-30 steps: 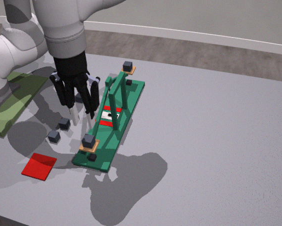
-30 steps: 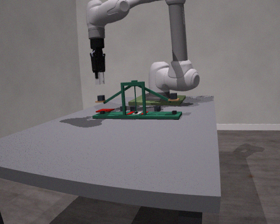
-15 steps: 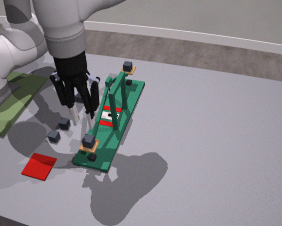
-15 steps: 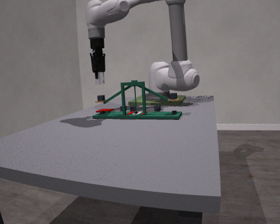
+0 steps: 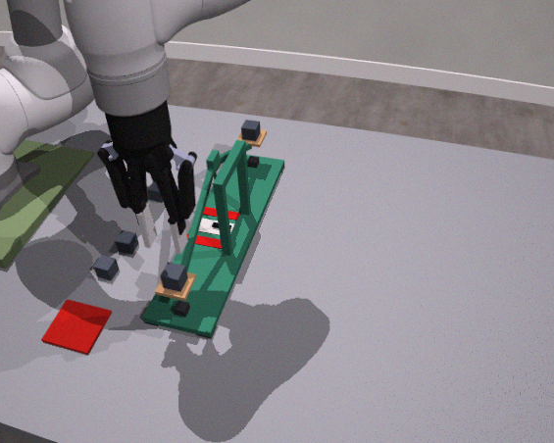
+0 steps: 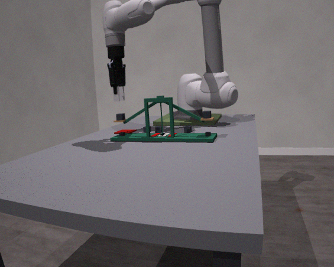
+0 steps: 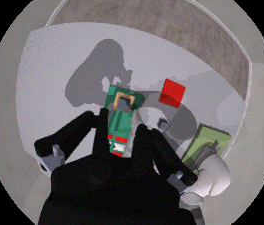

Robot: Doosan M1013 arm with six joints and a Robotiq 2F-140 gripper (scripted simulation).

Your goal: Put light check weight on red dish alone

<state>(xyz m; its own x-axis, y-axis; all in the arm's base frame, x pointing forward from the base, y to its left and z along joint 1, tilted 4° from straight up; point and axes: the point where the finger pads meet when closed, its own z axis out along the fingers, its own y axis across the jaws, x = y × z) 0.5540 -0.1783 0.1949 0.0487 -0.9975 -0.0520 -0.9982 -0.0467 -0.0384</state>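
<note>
The green rocker balance [image 5: 207, 320] [image 6: 136, 137] has one dark weight [image 5: 174, 275] [image 6: 120, 116] [image 7: 124, 104] on its near pan and another dark weight [image 5: 250, 130] [image 6: 207, 114] on its far pan. The pans look about level, and the pointer [image 6: 161, 118] hangs over the white field [image 5: 204, 225]. Two dark weights [image 5: 126, 242] [image 5: 106, 268] lie on the table between balance and robot base; a third [image 5: 155, 192] is partly hidden behind my gripper. The red dish [image 5: 76, 326] [image 6: 125, 131] [image 7: 172, 93] lies flat and bare. My gripper [image 5: 163, 249] [image 6: 119, 100] is partly open and empty, above the near pan's height.
The olive base plate [image 5: 60, 167] [image 6: 166, 120] [image 7: 217, 135] under the arm is behind the loose weights. The balance's upright frame [image 5: 221, 206] [image 6: 171, 118] and sloping beam stand higher than the pans. Small black blocks [image 5: 180, 308] [image 5: 253, 161] sit on the balance's base below the pans.
</note>
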